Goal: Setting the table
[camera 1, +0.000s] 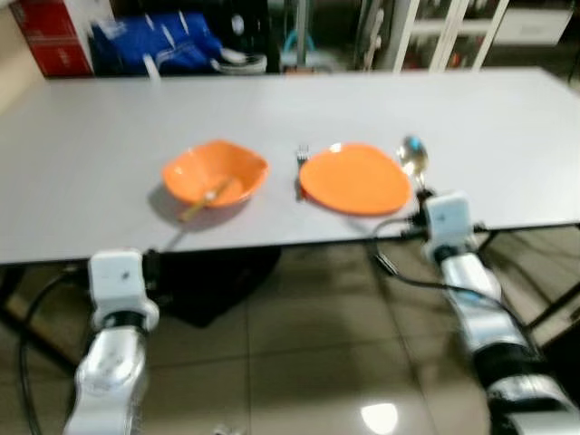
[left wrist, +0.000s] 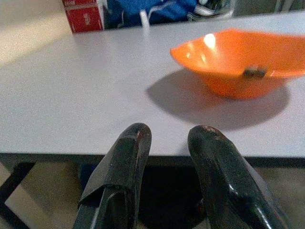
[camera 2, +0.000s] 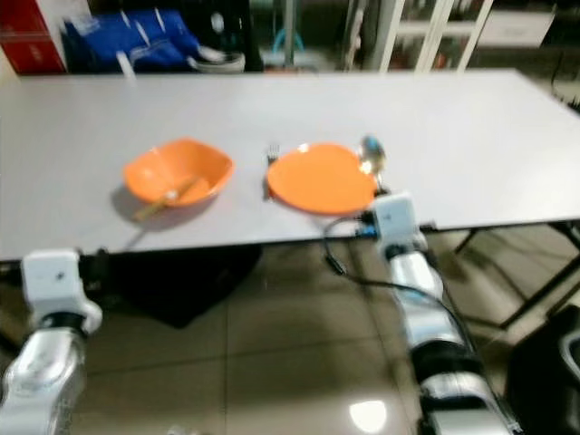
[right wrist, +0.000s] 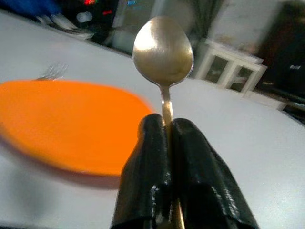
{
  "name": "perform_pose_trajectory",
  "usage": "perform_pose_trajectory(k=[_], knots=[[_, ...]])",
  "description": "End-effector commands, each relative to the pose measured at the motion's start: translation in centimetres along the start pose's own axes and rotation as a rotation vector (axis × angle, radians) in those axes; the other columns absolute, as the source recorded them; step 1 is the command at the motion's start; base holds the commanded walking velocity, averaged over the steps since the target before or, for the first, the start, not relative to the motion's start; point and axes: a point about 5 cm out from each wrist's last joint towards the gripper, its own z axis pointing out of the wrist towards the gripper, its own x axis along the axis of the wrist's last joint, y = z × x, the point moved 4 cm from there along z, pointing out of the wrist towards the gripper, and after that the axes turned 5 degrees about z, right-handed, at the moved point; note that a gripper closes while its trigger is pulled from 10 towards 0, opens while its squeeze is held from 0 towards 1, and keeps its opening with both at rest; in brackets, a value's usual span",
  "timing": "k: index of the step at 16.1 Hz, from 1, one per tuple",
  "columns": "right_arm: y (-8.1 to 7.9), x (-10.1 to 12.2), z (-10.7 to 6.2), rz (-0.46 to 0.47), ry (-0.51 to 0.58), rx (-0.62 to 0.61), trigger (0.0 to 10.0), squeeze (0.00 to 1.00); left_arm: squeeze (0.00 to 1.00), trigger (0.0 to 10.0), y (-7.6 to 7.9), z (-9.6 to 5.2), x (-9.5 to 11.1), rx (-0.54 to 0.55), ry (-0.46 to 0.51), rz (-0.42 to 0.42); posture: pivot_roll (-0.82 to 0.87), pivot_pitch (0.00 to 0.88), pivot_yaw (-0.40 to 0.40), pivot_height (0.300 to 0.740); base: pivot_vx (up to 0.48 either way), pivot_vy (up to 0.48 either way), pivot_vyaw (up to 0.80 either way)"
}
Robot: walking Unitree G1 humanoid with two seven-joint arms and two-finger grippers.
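An orange plate (camera 1: 355, 178) lies near the front edge of the grey table (camera 1: 507, 136). A fork (camera 1: 301, 163) rests just left of the plate. An orange bowl (camera 1: 215, 172), farther left, holds a pale stick-like utensil. My right gripper (right wrist: 167, 121) is shut on the handle of a silver spoon (right wrist: 163, 50), whose bowl end points away from me, just right of the plate over the table's front edge. In the left wrist view, my left gripper (left wrist: 167, 136) is open and holds nothing, at the table's front edge short of the bowl (left wrist: 238, 62).
A red box (camera 1: 50, 36) and blue bags (camera 1: 159, 41) stand behind the table's far left. White furniture (camera 1: 435, 32) is behind the far right. Table legs (camera 1: 553, 308) and a dark object (camera 1: 213, 285) sit beneath, on a tiled floor.
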Motion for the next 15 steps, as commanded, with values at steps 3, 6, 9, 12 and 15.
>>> perform_pose_trajectory(k=[3, 6, 9, 12, 15], knots=[[-1.8, 4.3, 3.1, 0.141, 0.078, 0.068, 10.0, 0.0, 0.0, 10.0, 0.4, 0.6, 0.8, 0.003, 0.023, 0.004, -0.02, 0.031, 0.016, 0.74, 0.215, -0.235, 0.0], [-4.0, 4.9, 3.5, 0.207, 0.07, 0.136, 10.0, 0.0, 0.0, 10.0, 0.4, 0.7, 1.1, 0.003, 0.029, 0.005, -0.02, 0.041, 0.02, 0.74, 0.0, 0.0, 0.0], [-4.4, 4.0, 2.8, 0.214, 0.047, 0.144, 10.0, 0.0, 0.0, 10.0, 0.6, 0.8, 1.2, -0.007, 0.033, 0.013, -0.03, 0.044, 0.023, 0.74, 0.0, 0.0, 0.0], [-4.4, 3.4, 2.6, 0.228, 0.018, 0.151, 10.0, 0.0, 0.0, 10.0, 0.7, 1.0, 1.3, -0.008, 0.037, 0.012, -0.04, 0.044, 0.023, 0.74, 0.0, 0.0, 0.0], [-4.4, 3.2, 2.5, 0.226, 0.006, 0.151, 10.0, 0.0, 0.0, 10.0, 0.8, 1.0, 1.3, -0.01, 0.034, 0.01, -0.04, 0.043, 0.019, 0.74, 0.0, 0.0, 0.0]])
